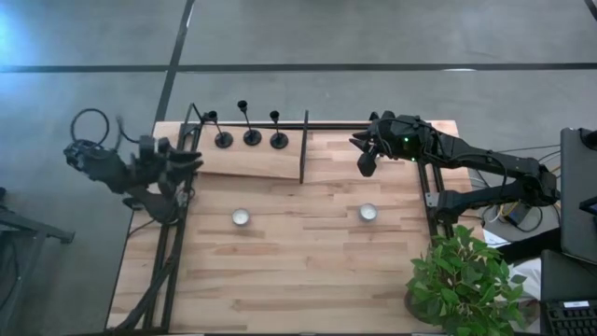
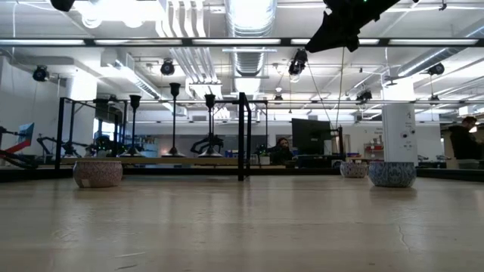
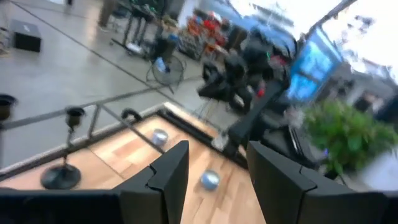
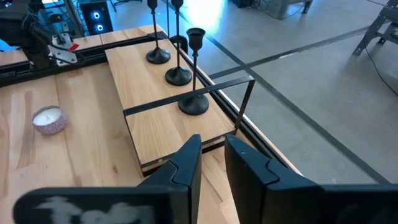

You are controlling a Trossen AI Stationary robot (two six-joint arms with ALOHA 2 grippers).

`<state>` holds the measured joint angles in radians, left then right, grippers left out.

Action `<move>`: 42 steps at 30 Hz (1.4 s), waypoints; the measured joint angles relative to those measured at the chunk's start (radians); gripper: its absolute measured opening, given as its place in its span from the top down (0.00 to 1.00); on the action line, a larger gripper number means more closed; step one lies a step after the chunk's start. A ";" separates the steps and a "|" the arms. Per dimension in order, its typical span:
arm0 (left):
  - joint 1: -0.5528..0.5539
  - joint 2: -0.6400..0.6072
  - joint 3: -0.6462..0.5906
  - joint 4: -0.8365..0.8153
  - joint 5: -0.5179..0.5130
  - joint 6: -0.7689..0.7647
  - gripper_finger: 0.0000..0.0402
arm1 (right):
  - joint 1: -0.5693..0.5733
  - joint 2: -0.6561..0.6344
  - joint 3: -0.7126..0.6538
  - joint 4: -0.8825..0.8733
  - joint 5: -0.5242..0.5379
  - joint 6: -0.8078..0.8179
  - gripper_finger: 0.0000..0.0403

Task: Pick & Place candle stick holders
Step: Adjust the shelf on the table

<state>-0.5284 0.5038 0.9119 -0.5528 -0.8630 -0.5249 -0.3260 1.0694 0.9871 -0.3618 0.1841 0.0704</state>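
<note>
Three black candle stick holders [image 1: 224, 140] [image 1: 252, 137] [image 1: 279, 140] stand upright in a row, each on its round base, on a raised wooden board [image 1: 256, 163] at the table's far side. They also show in the right wrist view [image 4: 193, 102] and the low view [image 2: 175, 121]. My left gripper [image 1: 191, 161] is open and empty above the table's left edge, next to the board's left end; in its wrist view [image 3: 216, 177] two holders show. My right gripper [image 1: 366, 161] is slightly open and empty, raised right of the board [image 4: 211, 165].
A black metal frame [image 1: 304, 145] borders the board. Two low white tealight discs [image 1: 242, 217] [image 1: 367, 213] lie on the table's middle. A potted plant [image 1: 462, 280] stands at the near right corner. Black rails [image 1: 168, 252] run along the left edge.
</note>
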 joint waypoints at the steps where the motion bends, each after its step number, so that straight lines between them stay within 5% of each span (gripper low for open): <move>1: 0.000 0.003 -0.002 -0.009 0.002 0.000 0.58 | 0.000 0.000 0.000 0.000 0.000 0.000 0.84; 20: 0.001 0.018 -0.054 -0.005 -0.001 -0.010 0.58 | 0.000 0.008 0.000 0.077 -0.001 0.043 0.78; 29: 0.001 0.025 -0.068 -0.002 0.000 -0.003 0.58 | 0.037 0.123 0.022 0.257 -0.485 0.092 0.79; 42: 0.001 0.022 -0.068 -0.001 -0.015 0.123 0.58 | 0.158 0.486 0.072 0.369 -0.499 0.081 0.82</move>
<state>-0.5274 0.5255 0.8444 -0.5537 -0.8782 -0.4017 -0.1676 1.5550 1.0595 0.0069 -0.3145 0.1509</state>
